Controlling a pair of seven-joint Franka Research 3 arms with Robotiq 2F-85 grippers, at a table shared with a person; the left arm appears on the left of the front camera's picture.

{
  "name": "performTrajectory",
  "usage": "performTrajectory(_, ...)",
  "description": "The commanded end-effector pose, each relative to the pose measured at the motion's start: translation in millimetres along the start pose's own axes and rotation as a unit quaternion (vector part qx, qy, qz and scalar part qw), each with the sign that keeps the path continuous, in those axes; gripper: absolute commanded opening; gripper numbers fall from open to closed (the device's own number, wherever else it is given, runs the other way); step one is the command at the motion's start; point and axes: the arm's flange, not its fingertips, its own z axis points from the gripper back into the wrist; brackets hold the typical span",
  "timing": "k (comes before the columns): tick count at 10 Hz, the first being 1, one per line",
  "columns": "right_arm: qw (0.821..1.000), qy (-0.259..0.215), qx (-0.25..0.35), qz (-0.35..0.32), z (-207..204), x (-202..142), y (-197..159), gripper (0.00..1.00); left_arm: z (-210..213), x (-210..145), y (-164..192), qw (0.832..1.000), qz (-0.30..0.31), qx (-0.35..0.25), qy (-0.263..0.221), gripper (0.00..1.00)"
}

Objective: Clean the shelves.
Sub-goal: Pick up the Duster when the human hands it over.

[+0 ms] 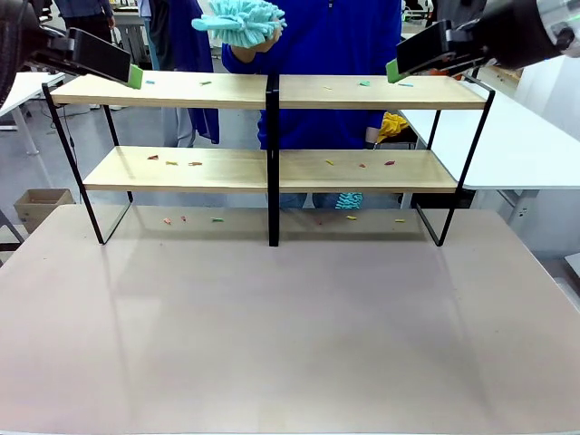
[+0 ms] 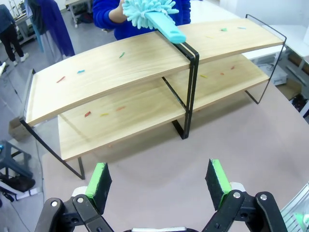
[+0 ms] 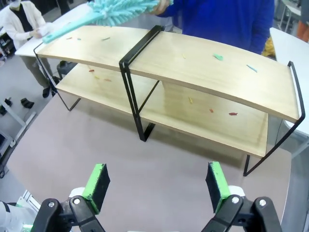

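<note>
Light-wood shelves (image 1: 362,93) on the table's (image 1: 272,317) far side, both boards littered with coloured scraps (image 1: 172,162); cleaning apparently unstarted; person's hand (image 1: 259,43) grasps teal duster (image 1: 237,20) above; your left gripper (image 2: 157,175) and right gripper (image 3: 155,176) gape empty.

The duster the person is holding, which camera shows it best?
Left wrist view: the duster shows its fluffy teal head and flat handle, large and clear above the shelves. The right wrist view has head and handle too, but thinner. The front view gives the head in the person's hand; the handle cannot be made out.
</note>
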Motion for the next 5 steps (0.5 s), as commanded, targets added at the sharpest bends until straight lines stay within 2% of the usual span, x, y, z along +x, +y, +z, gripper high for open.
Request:
performTrajectory(1,1.000,-0.001,0.004,0.003,-0.4,0.7,-7.0,1.00,0.0,0.4,-1.1,1.000,-0.003,0.001,-0.002,1.00)
performTrajectory(5,1.000,0.005,0.009,-0.004,-8.9,-0.2,-8.9,1.00,0.0,0.4,-1.1,1.000,-0.003,0.001,-0.002,1.00)
